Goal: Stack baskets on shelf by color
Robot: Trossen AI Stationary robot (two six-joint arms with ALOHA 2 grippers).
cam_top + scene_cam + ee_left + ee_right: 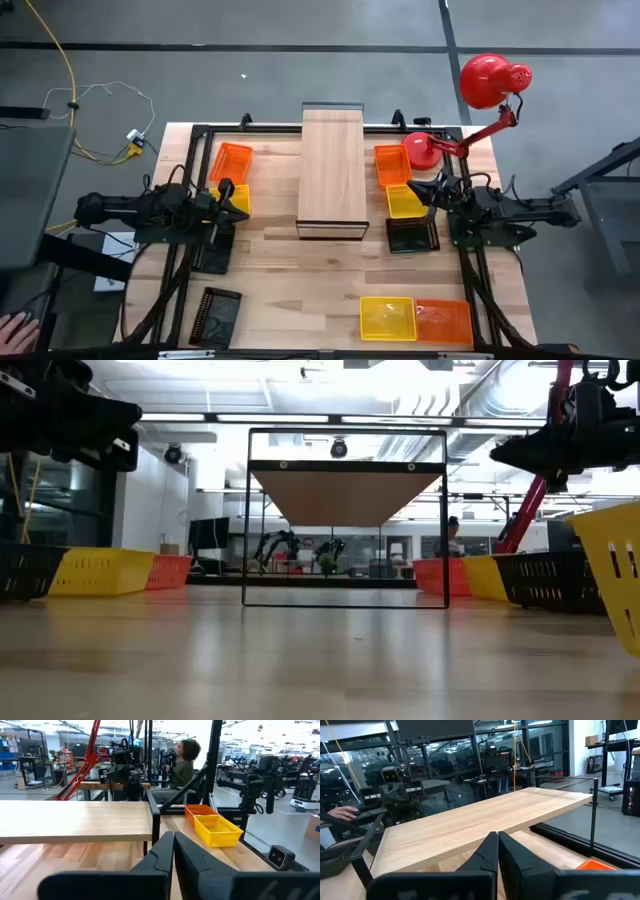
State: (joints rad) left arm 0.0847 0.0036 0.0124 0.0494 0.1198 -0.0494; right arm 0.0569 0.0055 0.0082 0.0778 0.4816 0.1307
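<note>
1. Wooden tabletop fills the high view, and the shelf stands at its middle toward the far edge, its long axis running far edge to near edge; its top carries nothing.
2. Baskets lie in groups: by the left edge an orange basket, a yellow basket and a black basket in a row, with another black basket near the near left corner; by the right edge an orange one, a yellow one and a black one; a yellow-and-orange pair sits at the near edge.
3. Left gripper hovers above the yellow basket by the left edge, fingers pressed together, holding nothing.
4. Right gripper hovers at the right yellow one, its fingers likewise together and empty.
5. Each arm has its own row directly below it, and the shelf lies straight inward from both, so either is equally near. My judgement: no stacking has begun, and the nearer pick for each is its yellow basket.
</note>
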